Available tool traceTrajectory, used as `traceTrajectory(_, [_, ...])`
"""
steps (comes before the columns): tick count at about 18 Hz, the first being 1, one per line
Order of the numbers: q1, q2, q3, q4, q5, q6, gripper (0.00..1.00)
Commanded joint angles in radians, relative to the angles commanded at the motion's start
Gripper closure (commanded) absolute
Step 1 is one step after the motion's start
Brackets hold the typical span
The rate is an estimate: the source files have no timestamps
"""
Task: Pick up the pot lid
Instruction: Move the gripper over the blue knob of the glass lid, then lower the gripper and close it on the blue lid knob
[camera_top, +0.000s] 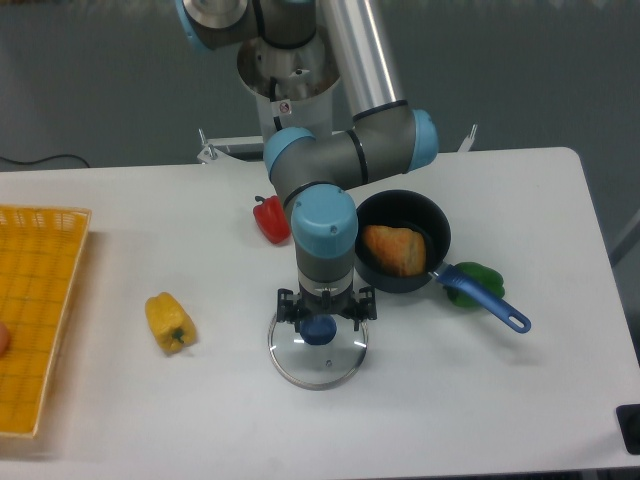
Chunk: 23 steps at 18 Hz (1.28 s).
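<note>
Glass pot lid (318, 358) lies flat on the white counter (480, 400), roughly mid-width and closer to the front edge than anything else at the middle. Round, clear, metal rim, blue knob (319, 331) at its centre. Gripper (326, 317) points straight down over the knob; jaws spread, one on each side of the knob, not pinching it as far as visible. Lid not lifted. Whether the fingertips touch the glass: cannot tell.

Dark blue pot (432, 222) sits behind and to the right of the lid, uncovered, with a golden-brown pastry (395, 250) inside. Its blue handle (487, 298) runs out towards the counter's right front. Green pepper (482, 271) lies just behind the handle, touching or nearly so. Red pepper (269, 220) sits behind the lid towards the back edge, partly hidden by the arm (350, 150). Yellow pepper (170, 322) lies left of the lid, well apart from it. Yellow basket (40, 250) rests along the left edge; a small orange thing (3, 340) shows inside it at the frame border, too cut off to name.
</note>
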Motion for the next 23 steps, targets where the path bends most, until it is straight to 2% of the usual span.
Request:
traceTrajectory(20, [-0.009, -0.037, 0.006, 0.000, 0.002, 0.000, 0.00])
traceTrajectory(23, [-0.009, -0.038, 0.006, 0.000, 0.002, 0.003, 0.04])
